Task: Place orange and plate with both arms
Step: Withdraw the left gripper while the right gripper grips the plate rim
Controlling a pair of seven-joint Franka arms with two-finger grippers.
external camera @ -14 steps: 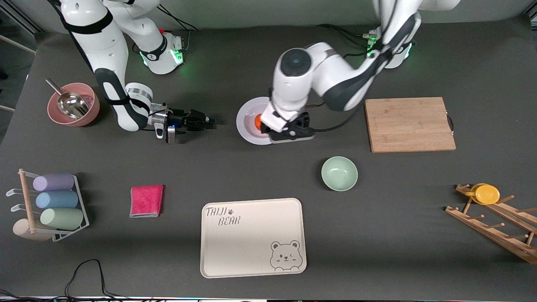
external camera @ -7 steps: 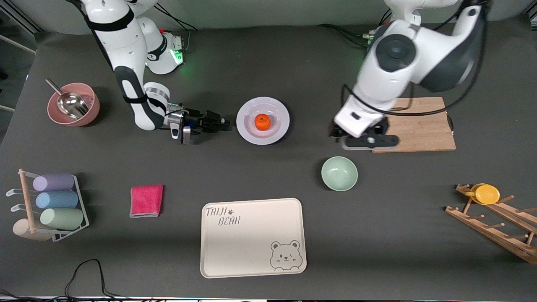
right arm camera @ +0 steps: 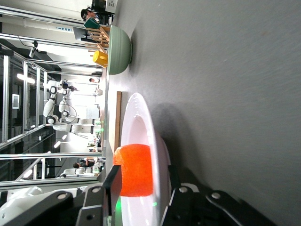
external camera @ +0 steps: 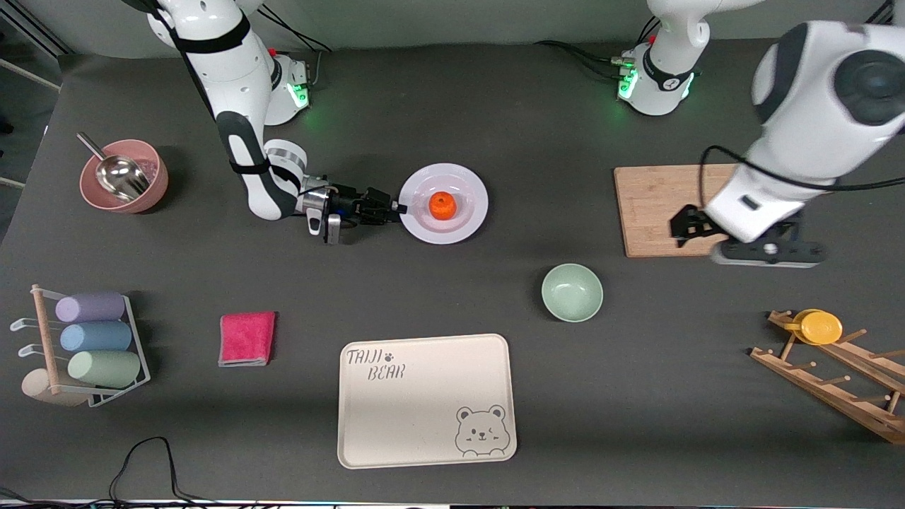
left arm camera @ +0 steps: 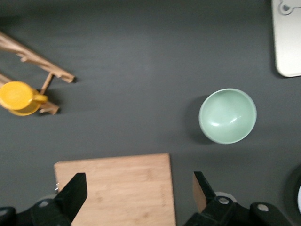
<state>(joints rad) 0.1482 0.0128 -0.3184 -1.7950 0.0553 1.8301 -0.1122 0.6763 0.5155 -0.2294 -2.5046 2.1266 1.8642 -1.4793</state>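
Near the centre of the front frame, a little above the middle, you see the plate (external camera: 443,203) on the table with the orange (external camera: 442,205) in its middle. Your right gripper (external camera: 397,208) is at the plate's rim toward the right arm's end, its jaws apart, one above and one below the rim. At the right of the frame, your left gripper (left arm camera: 138,190) hangs open and empty over the wooden cutting board (external camera: 689,210).

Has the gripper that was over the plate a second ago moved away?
Yes. The left gripper has swung off the plate toward the left arm's end of the table and is now over the cutting board, leaving the orange behind.
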